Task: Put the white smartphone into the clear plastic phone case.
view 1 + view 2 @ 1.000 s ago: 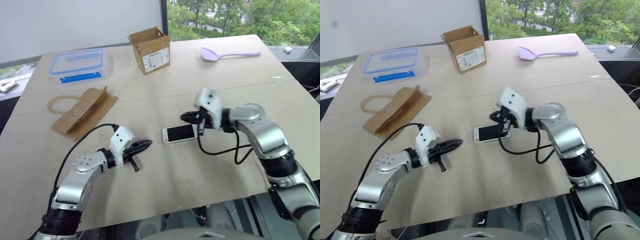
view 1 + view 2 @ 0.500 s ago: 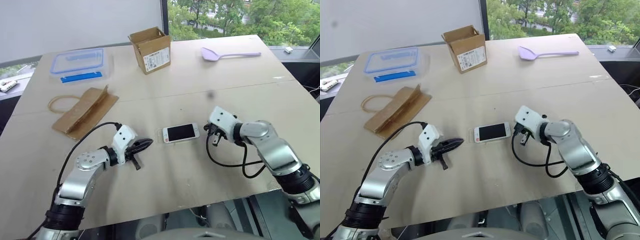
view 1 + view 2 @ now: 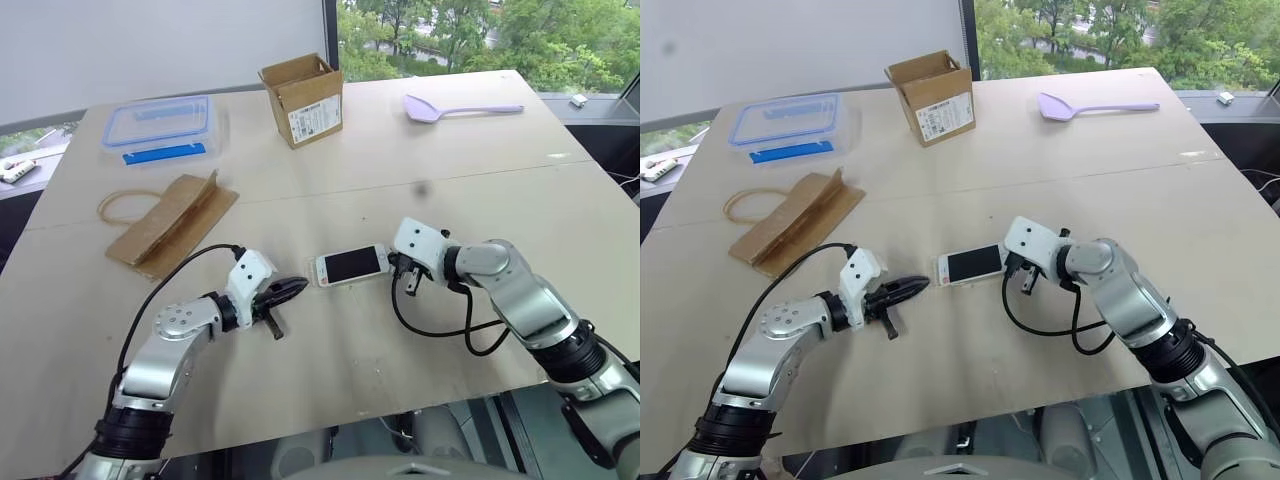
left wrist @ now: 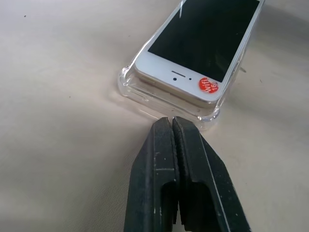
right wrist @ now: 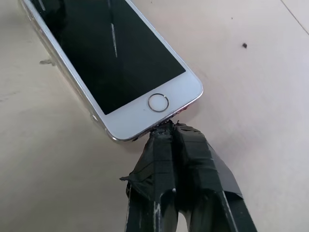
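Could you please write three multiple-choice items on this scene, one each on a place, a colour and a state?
1. Where does the white smartphone lie?
A. Inside the cardboard box
B. On the table between the two grippers
C. On the brown paper bag

2. What colour is the spatula at the far side of the table?
A. Lilac
B. Green
C. Black

3. How do the fingers of the right gripper stand?
A. Wide open around the phone
B. Shut, tips at the phone's home-button end
C. Shut on the spatula

Answers:
1 B: the phone rests face up in the clear plastic phone case, with the left gripper at one end and the right gripper at the other.
2 A: its blade and handle are pale purple.
3 B: the right wrist view shows the two fingers pressed together just below the home button.
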{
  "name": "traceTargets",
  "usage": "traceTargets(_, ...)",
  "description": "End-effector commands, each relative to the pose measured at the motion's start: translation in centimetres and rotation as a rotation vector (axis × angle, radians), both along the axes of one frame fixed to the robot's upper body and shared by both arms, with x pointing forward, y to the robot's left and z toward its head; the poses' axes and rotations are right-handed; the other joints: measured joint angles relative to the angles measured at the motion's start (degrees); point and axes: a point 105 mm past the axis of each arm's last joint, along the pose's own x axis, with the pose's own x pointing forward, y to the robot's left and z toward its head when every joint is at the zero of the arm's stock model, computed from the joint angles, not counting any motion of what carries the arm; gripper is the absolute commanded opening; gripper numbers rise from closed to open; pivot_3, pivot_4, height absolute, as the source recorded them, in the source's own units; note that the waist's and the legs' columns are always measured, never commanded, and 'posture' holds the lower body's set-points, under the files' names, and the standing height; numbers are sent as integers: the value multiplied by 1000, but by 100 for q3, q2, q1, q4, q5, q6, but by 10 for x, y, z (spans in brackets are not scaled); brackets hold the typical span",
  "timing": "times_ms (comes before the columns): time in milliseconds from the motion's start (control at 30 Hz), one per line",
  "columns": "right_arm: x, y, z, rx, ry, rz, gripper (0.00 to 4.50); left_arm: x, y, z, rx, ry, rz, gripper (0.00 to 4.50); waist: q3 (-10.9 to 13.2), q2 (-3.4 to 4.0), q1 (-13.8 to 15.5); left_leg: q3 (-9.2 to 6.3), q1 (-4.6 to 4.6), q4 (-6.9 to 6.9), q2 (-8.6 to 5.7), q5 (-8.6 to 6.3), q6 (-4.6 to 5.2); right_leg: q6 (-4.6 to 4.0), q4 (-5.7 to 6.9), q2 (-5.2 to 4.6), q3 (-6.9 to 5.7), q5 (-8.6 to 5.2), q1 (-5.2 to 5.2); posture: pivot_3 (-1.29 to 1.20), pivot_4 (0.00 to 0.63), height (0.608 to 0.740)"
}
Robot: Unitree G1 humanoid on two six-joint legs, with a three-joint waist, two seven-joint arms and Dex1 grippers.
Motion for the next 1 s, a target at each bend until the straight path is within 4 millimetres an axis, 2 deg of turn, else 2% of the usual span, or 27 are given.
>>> traceTargets(33, -6, 17, 8, 5, -33, 90, 27, -6, -17, 1, -17, 1, -64, 64, 0, 0, 0, 0, 0, 0, 0, 0, 0, 0, 0, 0, 0, 0, 0, 0, 150, 740)
traceTargets(133, -10, 25, 1, -17, 0, 138, 27, -5, -17, 1, -17, 2, -65, 64, 0, 0, 0, 1, 1, 1, 0, 0, 0, 0, 0, 0, 0, 0, 1, 0, 150, 740)
traceTargets(333, -3, 34, -6, -15, 26, 166, 27, -5, -17, 1, -13, -2, -71, 64, -4, -5, -26, 1, 11, 2, 1, 0, 0, 0, 6, 2, 0, 0, 6, 0, 150, 740)
traceTargets(600, -12, 40, -1, 42, 15, 234, 27, -6, -27, 11, -12, -27, -108, 64, -5, -5, -27, 0, 17, 4, 2, 0, 0, 0, 15, 2, 1, 0, 7, 0, 150, 740)
traceTargets(767, -15, 45, -5, 55, 35, 269, 27, -7, -32, 14, -14, -27, -122, 64, -5, -5, -26, 2, 16, 4, 1, 1, 0, -1, 15, 2, 2, 1, 7, 0, 150, 740)
traceTargets(1000, -14, 24, 2, 83, 34, 225, 27, -6, -37, 25, -32, -43, -137, 64, -3, -6, -1, 1, 12, 4, 0, 0, 0, -1, 14, 1, 2, 2, 7, 0, 150, 740)
